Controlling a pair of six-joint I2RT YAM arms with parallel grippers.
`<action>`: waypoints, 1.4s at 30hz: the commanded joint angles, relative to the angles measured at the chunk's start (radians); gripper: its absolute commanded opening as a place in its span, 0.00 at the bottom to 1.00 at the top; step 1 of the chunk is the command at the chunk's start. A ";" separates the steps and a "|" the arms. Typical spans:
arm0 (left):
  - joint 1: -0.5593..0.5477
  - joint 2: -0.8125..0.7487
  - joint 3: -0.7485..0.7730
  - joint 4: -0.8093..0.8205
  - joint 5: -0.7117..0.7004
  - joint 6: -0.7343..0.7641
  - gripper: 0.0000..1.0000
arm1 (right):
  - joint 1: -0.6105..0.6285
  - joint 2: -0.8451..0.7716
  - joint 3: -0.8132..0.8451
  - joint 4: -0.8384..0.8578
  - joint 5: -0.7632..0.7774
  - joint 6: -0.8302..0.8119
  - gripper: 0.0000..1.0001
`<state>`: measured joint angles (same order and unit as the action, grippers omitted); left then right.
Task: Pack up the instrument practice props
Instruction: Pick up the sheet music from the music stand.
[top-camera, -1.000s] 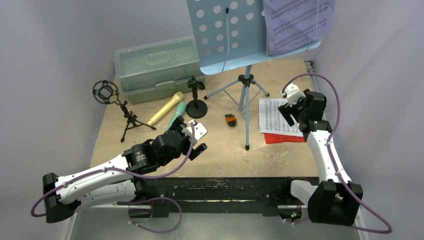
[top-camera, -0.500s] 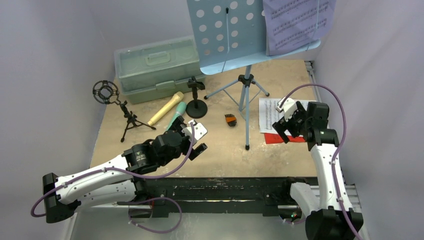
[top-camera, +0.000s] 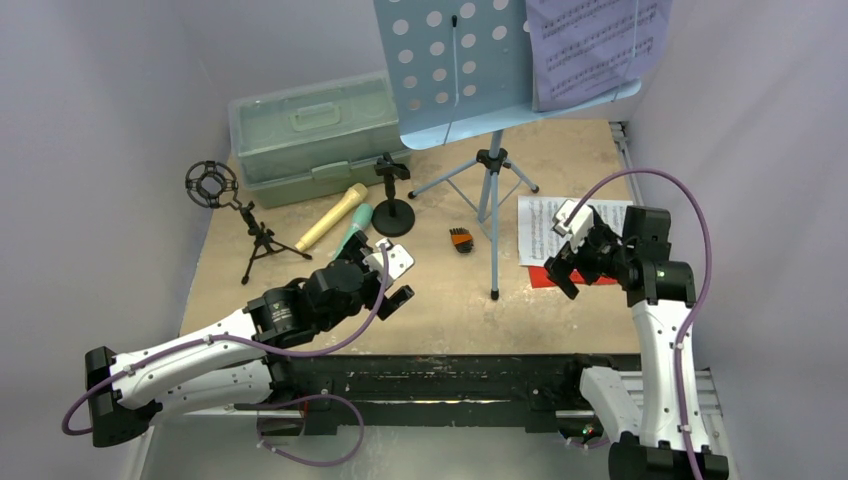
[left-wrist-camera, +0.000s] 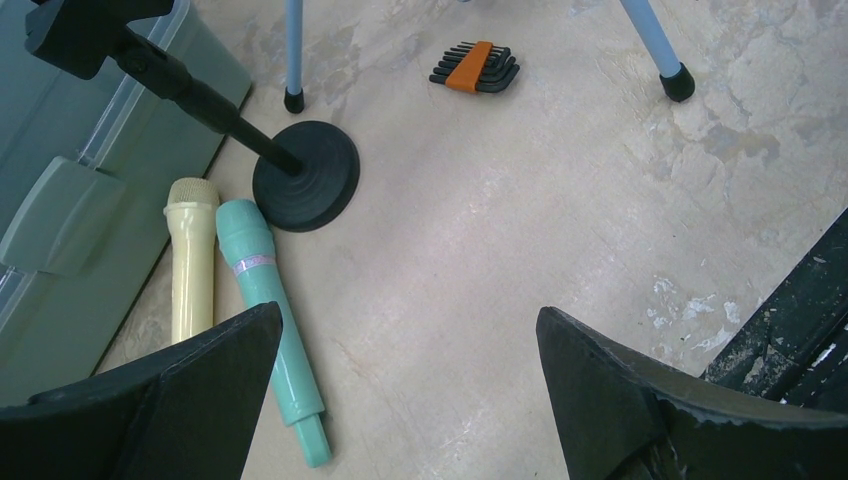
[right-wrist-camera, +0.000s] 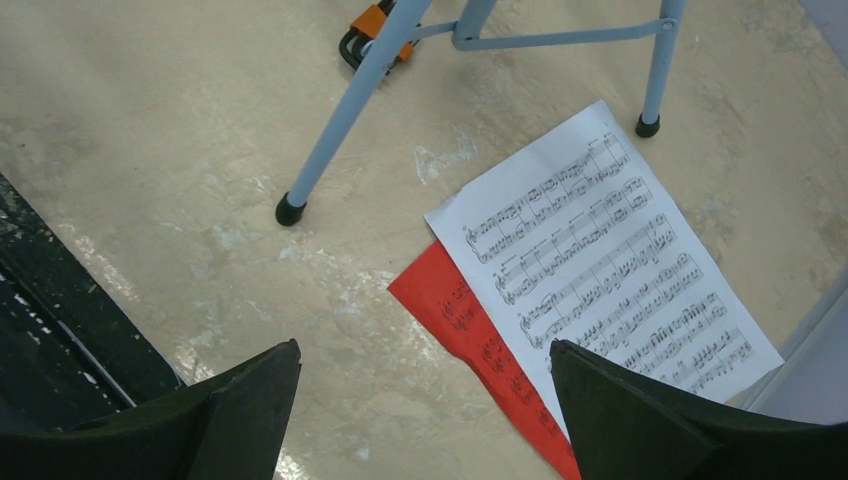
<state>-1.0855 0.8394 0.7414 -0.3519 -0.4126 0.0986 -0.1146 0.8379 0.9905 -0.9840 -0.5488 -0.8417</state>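
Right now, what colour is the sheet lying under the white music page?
The lower sheet is red, under the white page; clearest in the right wrist view.

White arm shells (top-camera: 190, 355), black joints (top-camera: 275, 315), looping purple cables (top-camera: 640, 171), black-fingered left gripper (top-camera: 402, 278) and right gripper (top-camera: 560, 243).

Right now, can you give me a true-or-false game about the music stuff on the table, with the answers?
1. The white music sheet lies partly over the red music sheet. True.
2. The teal microphone stands in the round-base holder. False: it lies flat on the table beside the tan microphone.
3. The left pincer and the right pincer are both open and hold nothing. True.
4. The purple music sheet lies on the table. False: it rests on the light-blue music rack.
5. The green case has its lid open. False: the lid is shut.
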 joint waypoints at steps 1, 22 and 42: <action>0.008 -0.011 0.001 0.046 0.009 0.015 0.99 | -0.005 -0.010 0.059 -0.073 -0.087 -0.029 0.99; 0.016 -0.009 0.000 0.047 0.014 0.015 0.99 | -0.005 0.009 0.218 -0.164 -0.213 -0.029 0.99; 0.031 -0.008 0.000 0.047 0.014 0.016 0.99 | -0.005 0.023 0.364 -0.248 -0.327 -0.011 0.99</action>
<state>-1.0641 0.8394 0.7414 -0.3519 -0.4015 0.0986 -0.1146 0.8574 1.3064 -1.2083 -0.8204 -0.8623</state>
